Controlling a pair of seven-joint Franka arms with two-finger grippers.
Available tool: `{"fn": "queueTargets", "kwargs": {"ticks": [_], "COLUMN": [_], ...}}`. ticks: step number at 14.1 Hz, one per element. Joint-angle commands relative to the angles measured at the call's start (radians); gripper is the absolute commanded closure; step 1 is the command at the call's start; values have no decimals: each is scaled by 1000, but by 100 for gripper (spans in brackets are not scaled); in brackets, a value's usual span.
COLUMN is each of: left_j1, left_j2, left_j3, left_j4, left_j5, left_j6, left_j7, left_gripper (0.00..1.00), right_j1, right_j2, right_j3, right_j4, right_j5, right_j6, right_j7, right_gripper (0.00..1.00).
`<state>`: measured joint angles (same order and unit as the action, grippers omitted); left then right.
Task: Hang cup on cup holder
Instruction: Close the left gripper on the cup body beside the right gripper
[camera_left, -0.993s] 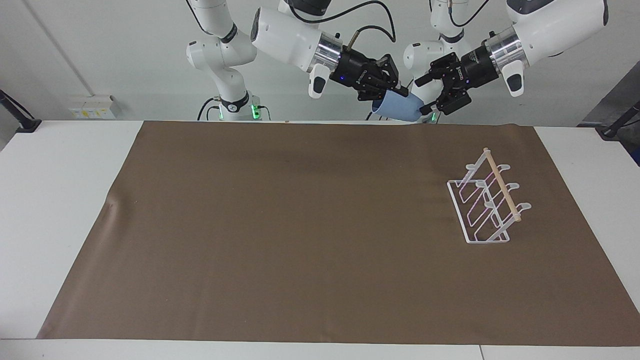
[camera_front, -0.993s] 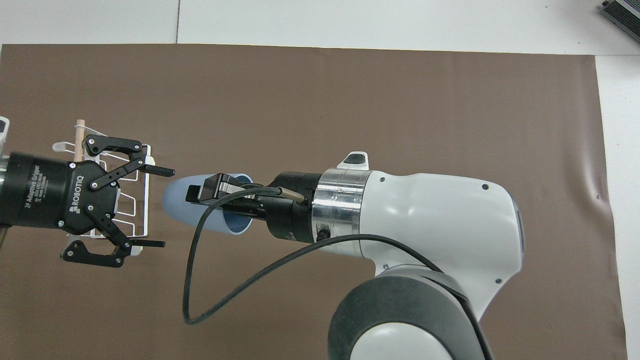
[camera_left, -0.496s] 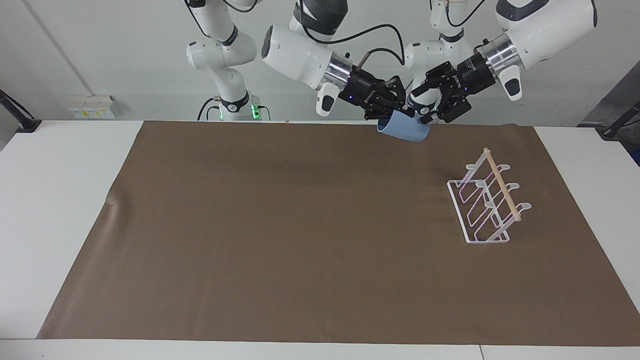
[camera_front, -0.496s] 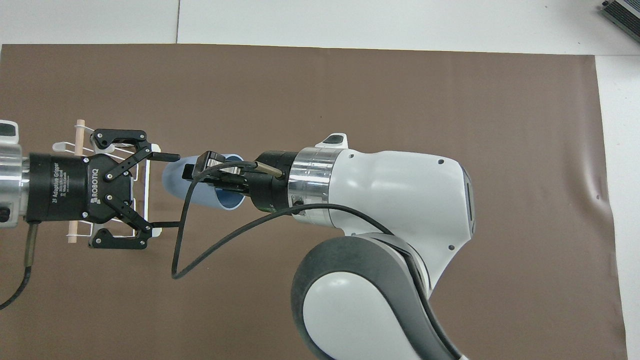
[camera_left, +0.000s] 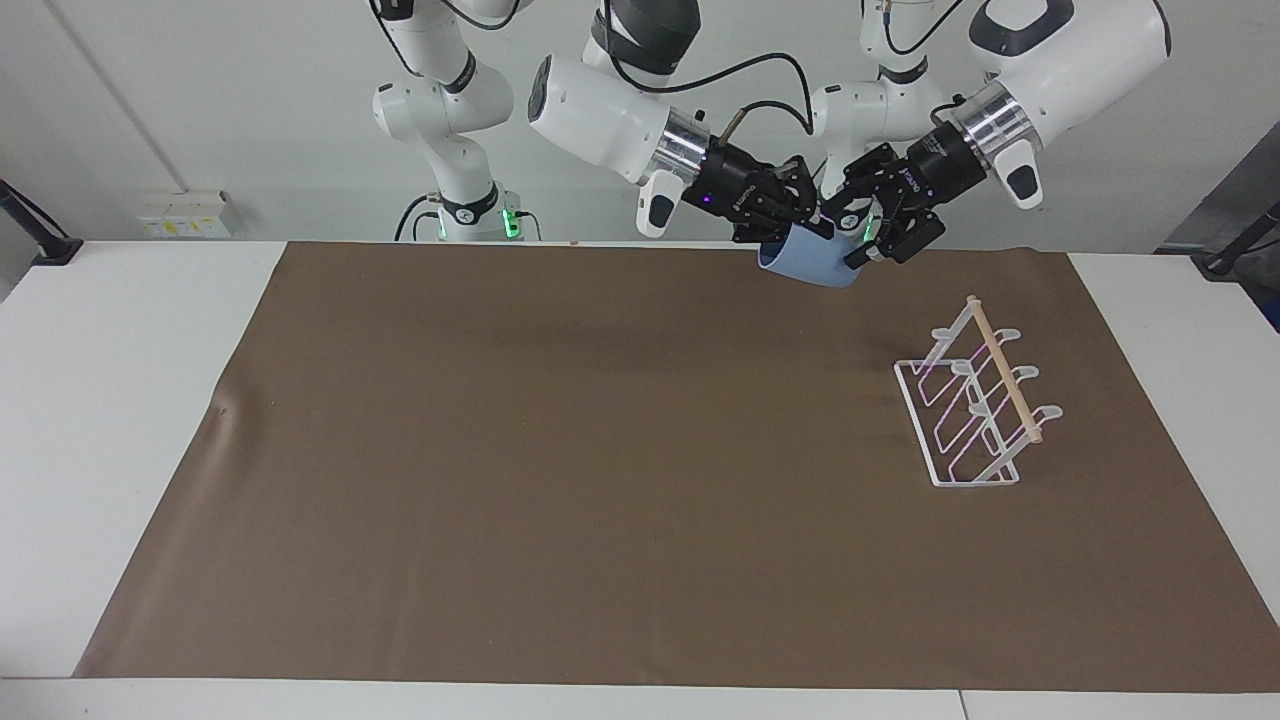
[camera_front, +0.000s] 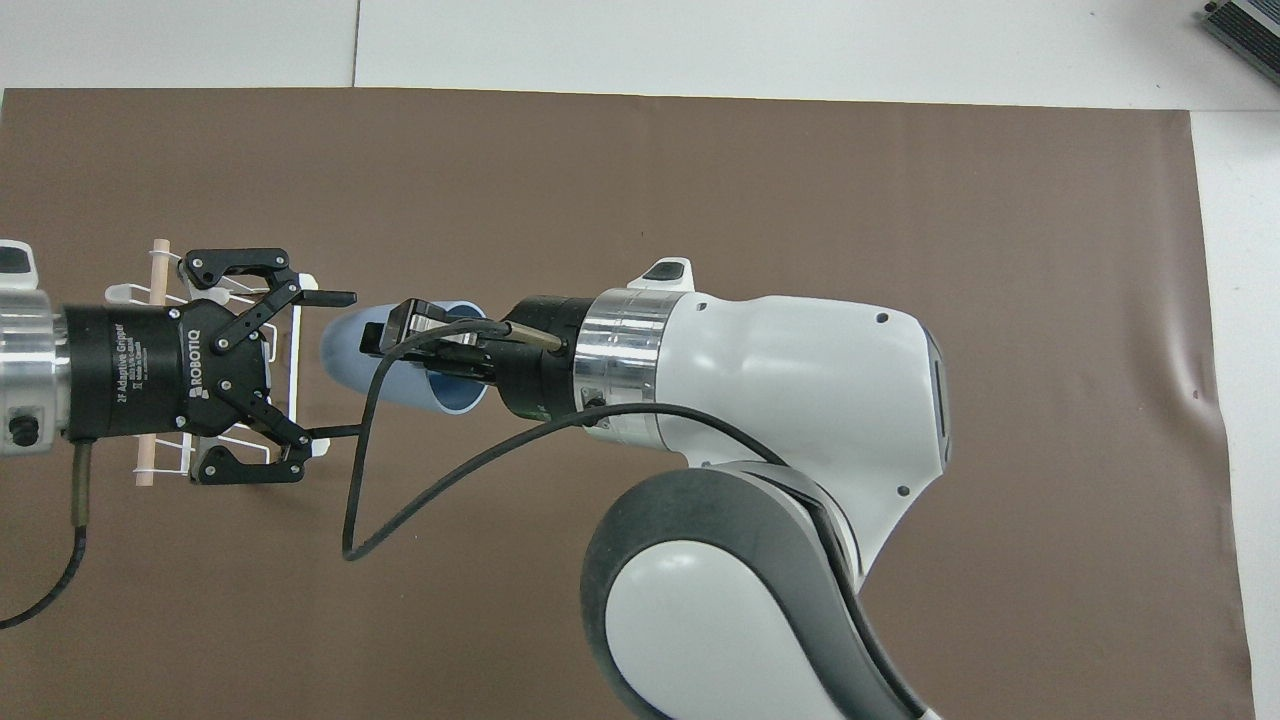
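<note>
Light-blue, the cup hangs airborne in our right gripper, clamped on its rim, the left gripper spread wide around its base — handover unfinished, cup holder bare.

We see both arms raised at the top centre of the facing view, wrists angled down toward each other. The right pincer, coming from the upper left, is clamped on the cup, one finger inside the rim. The left pincer, from the upper right, stands with fingers spread wide at the cup's base end; we cannot tell whether they touch it.
</note>
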<state>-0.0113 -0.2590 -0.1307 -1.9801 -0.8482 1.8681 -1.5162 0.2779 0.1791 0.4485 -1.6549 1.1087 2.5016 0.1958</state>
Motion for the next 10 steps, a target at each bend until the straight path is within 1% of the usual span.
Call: {"fn": "queueTargets", "kwargs": {"ticks": [1, 6, 7, 9, 10], "left_j1": [-13, -21, -22, -22, -22], "left_j2": [-34, -31, -31, -34, -34], "left_j3": [0, -9, -19, -30, -30], "left_j4": [-55, -62, -62, -74, -75], "left_j5": [14, 18, 36, 46, 46], "left_j6": [48, 111, 123, 128, 128], "left_j7": [21, 54, 56, 57, 60], "left_gripper": [0, 0, 0, 16, 29], "right_j1": [-3, 1, 1, 3, 3], "right_j2": [13, 11, 11, 11, 11], "right_j3": [7, 7, 7, 7, 6], "right_j4": [18, 17, 17, 15, 15], "right_j5": [-15, -13, -13, -13, -13], "right_j6": [11, 13, 13, 13, 13], "right_j7": [-19, -19, -19, -19, -19], "right_gripper": [100, 100, 100, 100, 100]}}
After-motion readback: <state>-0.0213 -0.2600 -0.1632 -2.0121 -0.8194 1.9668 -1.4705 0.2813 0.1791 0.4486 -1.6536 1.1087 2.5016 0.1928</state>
